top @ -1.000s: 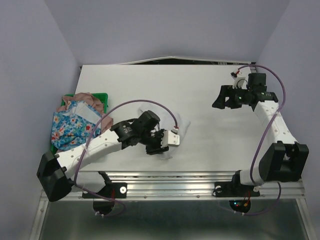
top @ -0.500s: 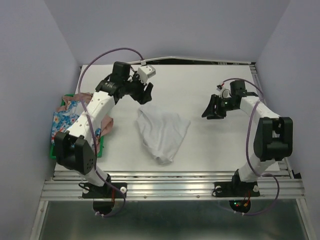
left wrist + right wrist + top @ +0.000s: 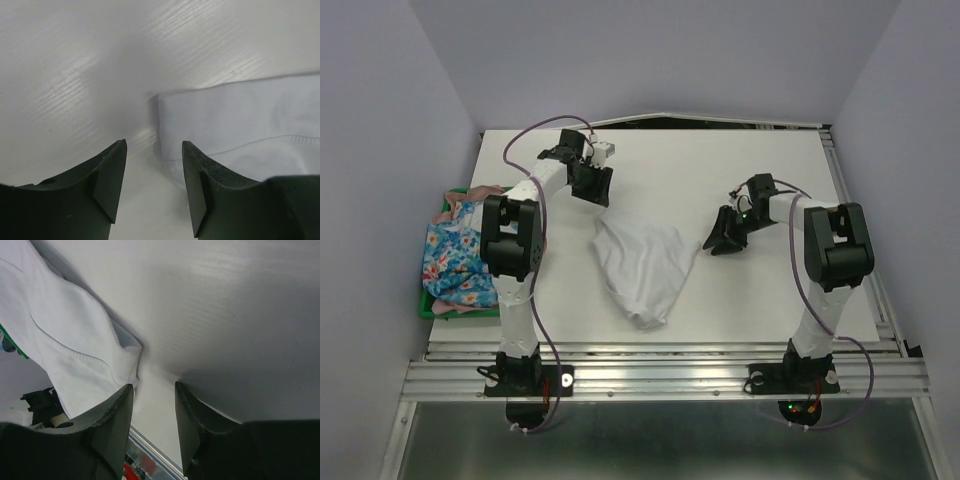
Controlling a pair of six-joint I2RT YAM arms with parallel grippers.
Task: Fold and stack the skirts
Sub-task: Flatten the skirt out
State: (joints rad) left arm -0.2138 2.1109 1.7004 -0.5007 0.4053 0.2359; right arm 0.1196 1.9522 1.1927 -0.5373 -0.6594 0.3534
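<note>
Far left of the table (image 3: pixel 760 300): green tray (image 3: pixel 424 306) holding the blue flowered skirt (image 3: pixel 455 262), bunched. The pink skirt (image 3: pixel 480 192) shows at the tray's far end, partly under the blue one. Both lie well apart from either gripper. The left arm reaches up the table's left side. The left gripper (image 3: pixel 591 184) points down just beyond the far left corner of the white skirt (image 3: pixel 642 262). Left wrist view: left gripper (image 3: pixel 153 150) has its fingers (image 3: pixel 111 175) moderately apart with nothing clamped. The gap shows bare table. The white skirt (image 3: pixel 240 120) lies flat to the right, its hemmed corner edge just ahead of the right-hand finger; cannot tell if they touch. The white skirt sits mid-table, a rumpled, roughly triangular heap that is wide at the far side and narrows toward the near edge. To its right, the right gripper (image 3: pixel 720 238) is low on the table beside the skirt's far right corner. Right wrist view: right gripper (image 3: pixel 152 390) also has its fingers (image 3: pixel 117 415) parted at a moderate width, holding nothing. The white skirt (image 3: pixel 75 340) fills the left of that view, with its stitched corner meeting the tip of the left-hand finger and bare table in the gap.
</note>
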